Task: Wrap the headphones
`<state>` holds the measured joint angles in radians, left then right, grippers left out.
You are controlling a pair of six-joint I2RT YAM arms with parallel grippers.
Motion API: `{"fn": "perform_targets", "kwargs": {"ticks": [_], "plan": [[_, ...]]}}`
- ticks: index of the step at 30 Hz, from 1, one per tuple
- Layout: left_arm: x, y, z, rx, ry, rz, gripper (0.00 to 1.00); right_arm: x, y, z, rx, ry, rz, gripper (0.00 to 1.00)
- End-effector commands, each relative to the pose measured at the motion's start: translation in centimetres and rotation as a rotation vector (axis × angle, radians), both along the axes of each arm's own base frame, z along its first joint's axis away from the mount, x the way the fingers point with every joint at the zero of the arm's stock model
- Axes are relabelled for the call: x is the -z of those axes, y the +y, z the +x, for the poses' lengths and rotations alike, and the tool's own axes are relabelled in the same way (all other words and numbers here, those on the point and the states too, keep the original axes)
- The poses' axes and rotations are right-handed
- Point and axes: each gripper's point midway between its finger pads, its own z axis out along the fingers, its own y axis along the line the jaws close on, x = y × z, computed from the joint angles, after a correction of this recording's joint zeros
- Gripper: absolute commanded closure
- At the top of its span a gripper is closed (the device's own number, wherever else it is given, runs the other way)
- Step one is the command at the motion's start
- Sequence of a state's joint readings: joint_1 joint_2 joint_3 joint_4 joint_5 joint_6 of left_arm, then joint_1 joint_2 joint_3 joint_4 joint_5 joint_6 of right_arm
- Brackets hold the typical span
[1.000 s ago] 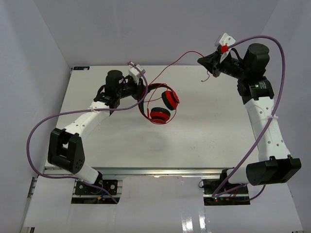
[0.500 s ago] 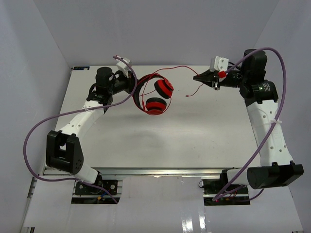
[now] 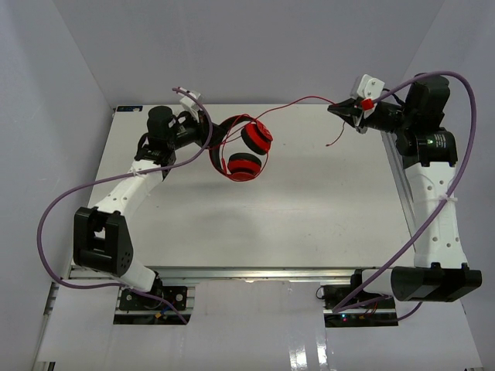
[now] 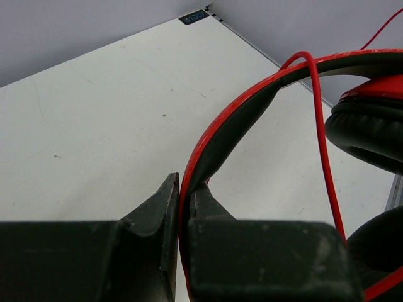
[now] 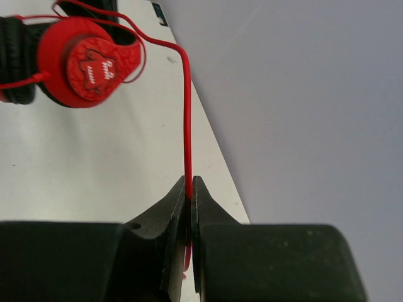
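The red headphones (image 3: 246,151) hang above the back middle of the table, ear cups with black pads hanging down. My left gripper (image 3: 203,131) is shut on the red-and-black headband (image 4: 233,126), which curves up and right in the left wrist view. The thin red cable (image 3: 298,103) runs from the headphones to my right gripper (image 3: 340,110), which is shut on it at the back right. The cable's free end with the plug (image 3: 331,144) dangles below that gripper. In the right wrist view the cable (image 5: 187,113) rises from the jaws to a red ear cup (image 5: 91,63).
Grey walls enclose the white table (image 3: 255,224) on three sides. Thick purple arm cables (image 3: 54,209) loop beside both arms. The table's back edge and corner show in the left wrist view (image 4: 208,12).
My right gripper has moved slightly to the right and toward the front with the cable, pulling it longer. My left gripper has shifted slightly left with the headphones.
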<state>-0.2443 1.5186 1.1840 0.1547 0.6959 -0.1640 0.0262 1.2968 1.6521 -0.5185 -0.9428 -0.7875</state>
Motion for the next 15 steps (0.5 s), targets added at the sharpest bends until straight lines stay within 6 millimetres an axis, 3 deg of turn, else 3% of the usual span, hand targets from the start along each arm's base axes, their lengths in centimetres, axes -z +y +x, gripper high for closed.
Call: {"fn": "perform_targets", "kwargs": {"ticks": [1,7,10,12,15], "plan": [[-2.3,0.0,0.9,-0.018,-0.026,-0.034,1.00,-2.4,2.3,-4.1,-0.204,-0.069,0.014,0.92],[-1.0,0.2,2.9,-0.090,0.003,0.025,1.00,-3.3,6.0,-7.0,-0.373,-0.097,0.006,0.92],[-1.3,-0.8,3.4,-0.093,-0.020,0.059,1.00,-1.5,9.2,-7.0,-0.378,-0.057,-0.035,0.92],[-1.4,-1.3,3.6,-0.097,-0.023,0.064,1.00,-0.1,11.7,-8.1,-0.423,-0.035,-0.054,0.92],[-2.1,-1.6,3.7,-0.098,-0.040,0.058,1.00,2.1,13.6,-8.2,-0.429,0.000,-0.080,0.92]]}}
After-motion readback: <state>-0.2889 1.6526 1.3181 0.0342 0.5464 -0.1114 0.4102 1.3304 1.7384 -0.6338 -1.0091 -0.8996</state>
